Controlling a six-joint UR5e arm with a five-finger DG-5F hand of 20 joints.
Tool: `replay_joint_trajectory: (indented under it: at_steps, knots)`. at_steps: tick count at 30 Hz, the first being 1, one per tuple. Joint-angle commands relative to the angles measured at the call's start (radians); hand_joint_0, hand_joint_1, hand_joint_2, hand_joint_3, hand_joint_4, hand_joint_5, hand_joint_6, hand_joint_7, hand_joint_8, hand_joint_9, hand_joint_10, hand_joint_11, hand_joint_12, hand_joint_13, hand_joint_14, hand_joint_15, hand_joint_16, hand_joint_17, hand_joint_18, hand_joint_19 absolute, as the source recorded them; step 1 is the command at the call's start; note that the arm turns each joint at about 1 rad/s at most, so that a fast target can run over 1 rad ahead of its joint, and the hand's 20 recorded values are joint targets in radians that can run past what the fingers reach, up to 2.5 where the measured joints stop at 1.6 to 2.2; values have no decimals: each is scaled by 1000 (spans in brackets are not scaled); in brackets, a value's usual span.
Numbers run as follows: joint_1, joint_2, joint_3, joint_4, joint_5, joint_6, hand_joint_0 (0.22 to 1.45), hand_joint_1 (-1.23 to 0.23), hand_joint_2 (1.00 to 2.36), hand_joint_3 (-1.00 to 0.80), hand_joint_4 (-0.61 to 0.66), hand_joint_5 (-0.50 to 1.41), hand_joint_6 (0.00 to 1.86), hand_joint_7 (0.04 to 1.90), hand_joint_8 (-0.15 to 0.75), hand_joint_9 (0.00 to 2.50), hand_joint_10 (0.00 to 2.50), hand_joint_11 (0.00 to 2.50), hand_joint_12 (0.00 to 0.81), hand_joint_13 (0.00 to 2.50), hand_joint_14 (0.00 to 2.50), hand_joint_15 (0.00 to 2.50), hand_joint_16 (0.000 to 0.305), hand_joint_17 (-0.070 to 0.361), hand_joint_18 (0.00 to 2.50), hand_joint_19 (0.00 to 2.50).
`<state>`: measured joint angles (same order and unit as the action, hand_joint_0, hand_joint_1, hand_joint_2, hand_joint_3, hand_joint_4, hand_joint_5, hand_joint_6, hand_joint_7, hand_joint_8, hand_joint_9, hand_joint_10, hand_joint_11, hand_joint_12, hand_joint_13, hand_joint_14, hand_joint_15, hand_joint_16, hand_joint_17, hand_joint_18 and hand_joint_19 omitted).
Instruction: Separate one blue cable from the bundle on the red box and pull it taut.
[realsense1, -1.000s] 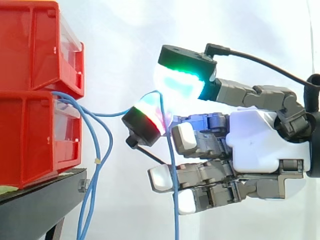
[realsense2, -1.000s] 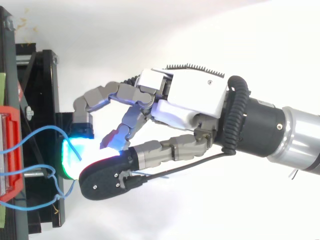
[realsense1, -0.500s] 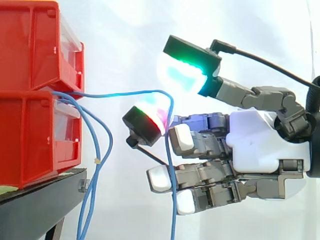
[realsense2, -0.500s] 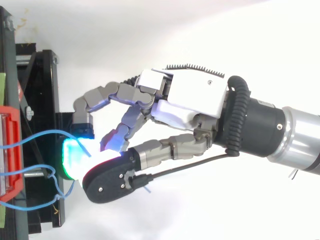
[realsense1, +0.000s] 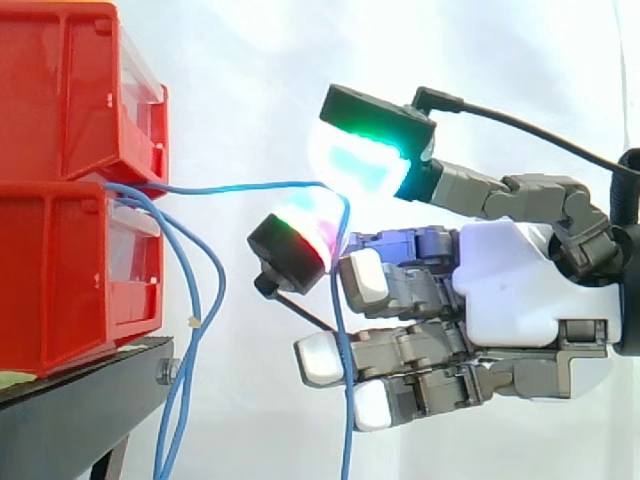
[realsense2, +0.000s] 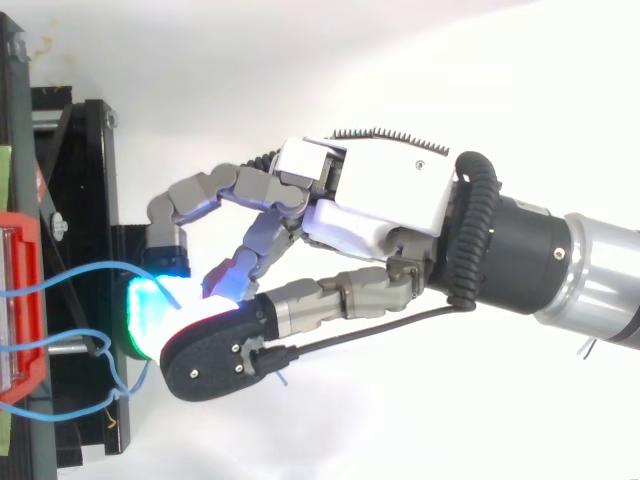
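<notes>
Starting at the left edge of the side view: upper red bin (realsense1: 70, 90) is stacked on lower red bin (realsense1: 70, 280), both on a black stand (realsense1: 80, 400). Blue cables come out of the gap between the bins at their right side. The bundle (realsense1: 190, 300) hangs in loose loops just right of the lower bin and drops past the stand's edge.

One blue cable (realsense1: 240, 186) is split off from the bundle. It runs nearly level to the right with little sag, bends over the lower pad, and its tail falls straight down in front of the curled fingers.

The hand (realsense1: 510, 280) comes in from the right, pinching that cable between two glowing pads (realsense1: 360, 150), green-cyan on top and red-white below. The other fingers are folded in and hold nothing.

In the top view the cable (realsense2: 90, 270) leaves the bin at the far left and meets the hand (realsense2: 370, 190) just off the stand's right side.

The step looks like the taut pull, not yet started. To do it well:
- Pull straight right and level, away from the bins.
- Hold the pinch firm so the cable can't slide over the pad.
- Stop once the sag is gone, since more pull may tug the bins.
- Check that the bundle loops stay hanging.
</notes>
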<state>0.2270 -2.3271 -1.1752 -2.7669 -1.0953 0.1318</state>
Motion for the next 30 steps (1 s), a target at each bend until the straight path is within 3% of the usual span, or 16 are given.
replay_joint_trajectory:
  at_steps: [1, 5, 7, 12, 20, 25, 30]
  knots:
    - [0, 0, 0, -3, 0, 0, 566, -752, 1014, -279, 29, -71, 859, 1170, 242, 1263, 17, 483, 346, 982, 18, 447, 42, 95, 866, 555]
    - [-2, 2, -1, -28, -2, 6, 573, -767, 1014, -261, 40, -72, 859, 1187, 245, 1258, 17, 482, 352, 986, 19, 439, 43, 98, 883, 546]
    - [-5, 18, 0, -105, -23, 9, 584, -801, 1015, -229, 48, -72, 869, 1212, 245, 1263, 17, 491, 349, 986, 18, 449, 43, 98, 889, 545]
    - [-6, 41, 0, -155, -26, 6, 611, -869, 1023, -83, 36, -67, 907, 1200, 238, 1290, 21, 536, 340, 1003, 19, 463, 42, 94, 887, 544]
    - [-8, 66, 2, -353, -25, 5, 616, -907, 1019, 67, -24, -41, 909, 1210, 245, 1378, 18, 516, 357, 1079, 19, 475, 47, 106, 978, 513]
    - [-8, 64, 2, -392, -23, 3, 620, -912, 1015, 78, -28, -36, 906, 1206, 247, 1387, 17, 503, 365, 1090, 19, 472, 48, 109, 999, 501]
    - [-9, 64, 0, -392, -21, 0, 620, -910, 1013, 76, -29, -34, 904, 1204, 254, 1398, 19, 510, 372, 1094, 18, 469, 49, 111, 1017, 504]
